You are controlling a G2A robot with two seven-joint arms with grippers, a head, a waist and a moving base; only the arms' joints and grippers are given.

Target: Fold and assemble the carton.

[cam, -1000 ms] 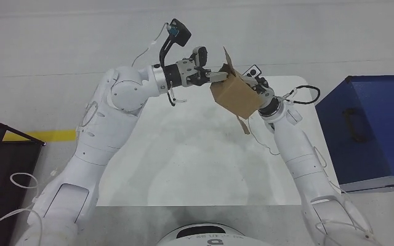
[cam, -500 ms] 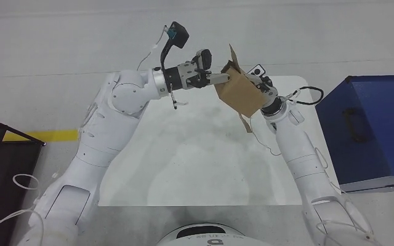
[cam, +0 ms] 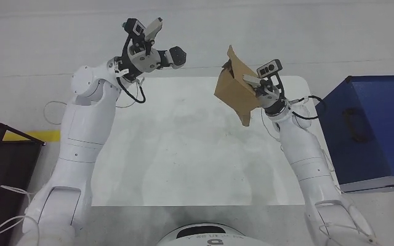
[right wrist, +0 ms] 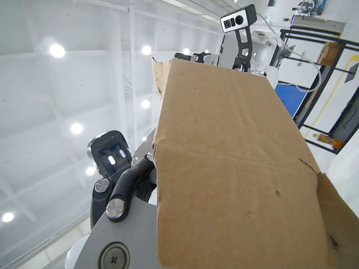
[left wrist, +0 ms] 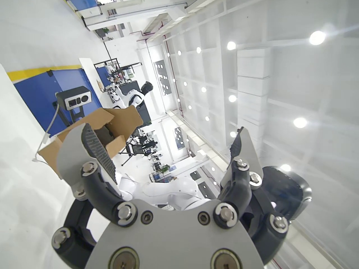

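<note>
Cardboard carton (cam: 234,92) looks light but floppy: plain brown corrugated board with loose, creased flaps. I'd pinch a wall edge near a fold, not a flap. It's up in the air over the table's (cam: 184,154) far edge, just right of the middle, with the right gripper (cam: 252,83) clamped on its wall. Left gripper (left wrist: 164,131) is spread wide and empty over the table's far left corner.

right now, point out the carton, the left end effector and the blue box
carton (cam: 236,92), top view, on its side panel
left end effector (left wrist: 164,138), left wrist view, midway between its open fingertips
blue box (cam: 369,144), top view, on its blue face
</note>
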